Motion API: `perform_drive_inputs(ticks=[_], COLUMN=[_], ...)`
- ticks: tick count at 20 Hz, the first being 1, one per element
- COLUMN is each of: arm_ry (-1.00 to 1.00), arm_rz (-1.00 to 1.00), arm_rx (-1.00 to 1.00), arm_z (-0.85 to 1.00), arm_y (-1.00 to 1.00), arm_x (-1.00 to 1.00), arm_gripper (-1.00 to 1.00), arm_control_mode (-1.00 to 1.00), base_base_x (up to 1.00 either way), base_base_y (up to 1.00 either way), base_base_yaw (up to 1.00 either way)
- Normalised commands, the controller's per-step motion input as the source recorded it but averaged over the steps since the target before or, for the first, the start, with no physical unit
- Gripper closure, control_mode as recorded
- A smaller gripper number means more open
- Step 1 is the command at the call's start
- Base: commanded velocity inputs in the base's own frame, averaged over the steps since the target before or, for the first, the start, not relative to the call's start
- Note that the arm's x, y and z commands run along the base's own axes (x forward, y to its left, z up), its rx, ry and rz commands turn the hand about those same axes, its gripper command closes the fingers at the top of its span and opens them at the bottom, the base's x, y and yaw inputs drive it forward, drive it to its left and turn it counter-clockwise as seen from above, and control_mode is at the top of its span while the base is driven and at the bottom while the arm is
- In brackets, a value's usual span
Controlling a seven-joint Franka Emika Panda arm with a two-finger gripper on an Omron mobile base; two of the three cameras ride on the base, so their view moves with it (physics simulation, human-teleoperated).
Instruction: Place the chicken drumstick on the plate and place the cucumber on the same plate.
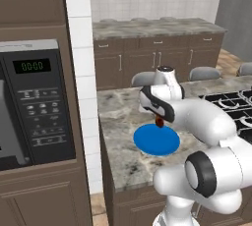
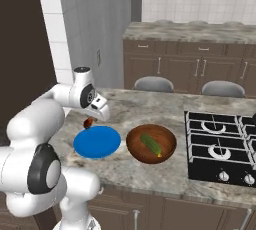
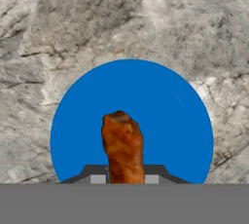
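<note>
Gripper (image 3: 125, 179) clamped on the chicken drumstick (image 3: 122, 145), we hang above the plate (image 3: 165, 106); next we lower and release.

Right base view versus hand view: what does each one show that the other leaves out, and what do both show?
Right base view alone: the cucumber lying in the wooden bowl beside the plate, the stove, two chairs and the arm. Hand view alone: the drumstick seen end-on between the jaws, framed by the blue of the plate. Both: the blue plate on the stone counter, with the drumstick held above it.
</note>
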Motion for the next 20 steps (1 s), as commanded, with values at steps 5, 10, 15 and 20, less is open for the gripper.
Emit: perform_drive_inputs(ticks=[5, 10, 15, 20], arm_ry=[0.0, 0.02, 0.05, 0.07], arm_rz=[0.0, 0.0, 0.0, 0.0], arm_rx=[0.0, 0.0, 0.0, 0.0], arm_z=[-0.33, -0.37, -0.37, -0.31], arm_y=[0.42, 0.17, 0.0, 0.0], arm_x=[0.1, -0.01, -0.02, 0.0], arm_gripper=[1.0, 1.0, 1.0, 1.0], arm_control_mode=[-1.0, -1.0, -1.0, -1.0], base_base_x=[0.0, 0.0, 0.0, 0.0], base_base_y=[0.0, 0.0, 0.0, 0.0], base_base_yaw=[0.0, 0.0, 0.0, 0.0])
